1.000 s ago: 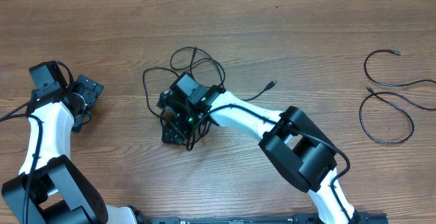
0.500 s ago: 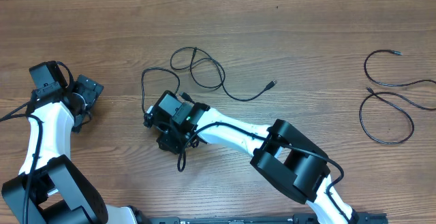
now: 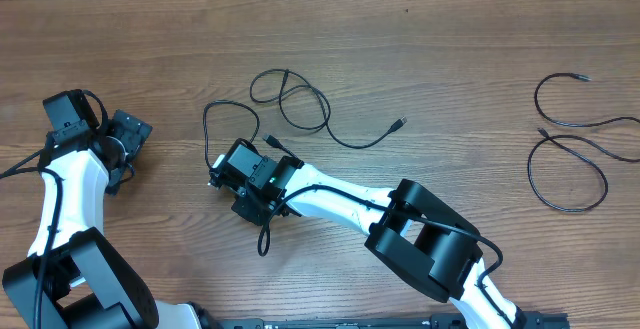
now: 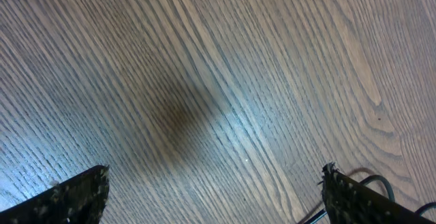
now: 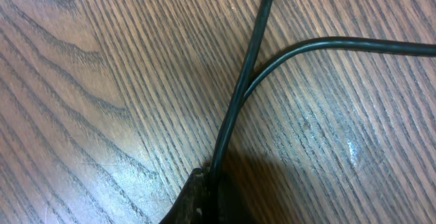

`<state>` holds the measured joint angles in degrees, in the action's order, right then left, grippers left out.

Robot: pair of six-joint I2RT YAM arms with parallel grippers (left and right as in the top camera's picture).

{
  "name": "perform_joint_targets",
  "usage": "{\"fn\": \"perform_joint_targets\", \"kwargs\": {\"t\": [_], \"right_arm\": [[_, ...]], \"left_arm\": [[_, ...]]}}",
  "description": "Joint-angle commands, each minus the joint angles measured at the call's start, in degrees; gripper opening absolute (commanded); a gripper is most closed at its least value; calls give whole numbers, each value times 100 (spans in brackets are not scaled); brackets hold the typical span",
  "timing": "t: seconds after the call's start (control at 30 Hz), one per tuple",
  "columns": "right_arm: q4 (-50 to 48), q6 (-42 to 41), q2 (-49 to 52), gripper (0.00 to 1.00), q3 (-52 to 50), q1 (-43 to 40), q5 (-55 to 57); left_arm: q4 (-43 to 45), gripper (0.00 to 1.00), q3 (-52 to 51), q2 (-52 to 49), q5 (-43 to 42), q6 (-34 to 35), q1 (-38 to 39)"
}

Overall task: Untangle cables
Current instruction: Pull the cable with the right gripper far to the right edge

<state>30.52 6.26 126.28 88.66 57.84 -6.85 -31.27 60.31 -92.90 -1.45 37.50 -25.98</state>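
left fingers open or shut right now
Open. In the left wrist view the two fingers sit far apart at the bottom corners, with only bare table between them.

In the right wrist view, only a dark sliver of my right fingers (image 5: 199, 198) shows above the bottom edge, closed on the cable (image 5: 235, 94). Its two strands leave through the top and right edges. From overhead, my right wrist (image 3: 250, 176) covers those fingers and the stretch of cable beneath. My left fingers (image 4: 71, 195) show only as tips, set wide apart and cut by the bottom edge. A black wire (image 4: 371, 181) is clipped off beside them. The far cable (image 3: 575, 121) runs off the overhead's right edge.
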Motion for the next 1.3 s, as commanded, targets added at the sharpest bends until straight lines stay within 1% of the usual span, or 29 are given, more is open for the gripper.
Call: {"fn": "perform_joint_targets", "kwargs": {"t": [0.0, 0.17, 0.27, 0.37, 0.43, 0.57, 0.63, 0.77, 0.87, 1.0, 1.27], "right_arm": [[42, 24, 133, 4, -48, 26, -249], [286, 26, -162, 4, 66, 26, -481], [496, 26, -522, 4, 240, 15, -579], [487, 28, -966, 4, 352, 15, -1016], [472, 31, -1270, 4, 393, 15, -1091], [407, 337, -1976, 4, 411, 2, -1054], [341, 348, -2345, 4, 411, -42, -922], [299, 350, -3049, 4, 411, -251, -306], [297, 348, -3523, 4, 411, -527, 57], [262, 302, -4188, 4, 411, -1132, 382], [216, -446, -5351, 4, 411, -2889, 382]], "left_arm": [[0, 99, 83, 2, 39, 37, -26], [2, 99, 83, 2, 39, 37, -26], [0, 99, 83, 2, 39, 37, -26], [0, 100, 83, 2, 39, 37, -26], [2, 99, 83, 2, 39, 37, -26], [0, 100, 83, 2, 39, 39, -26], [2, 99, 83, 2, 39, 37, -26], [2, 99, 83, 2, 39, 37, -26], [0, 99, 83, 2, 39, 37, -26], [2, 99, 83, 2, 39, 39, -26], [0, 99, 83, 2, 39, 39, -26]]}}
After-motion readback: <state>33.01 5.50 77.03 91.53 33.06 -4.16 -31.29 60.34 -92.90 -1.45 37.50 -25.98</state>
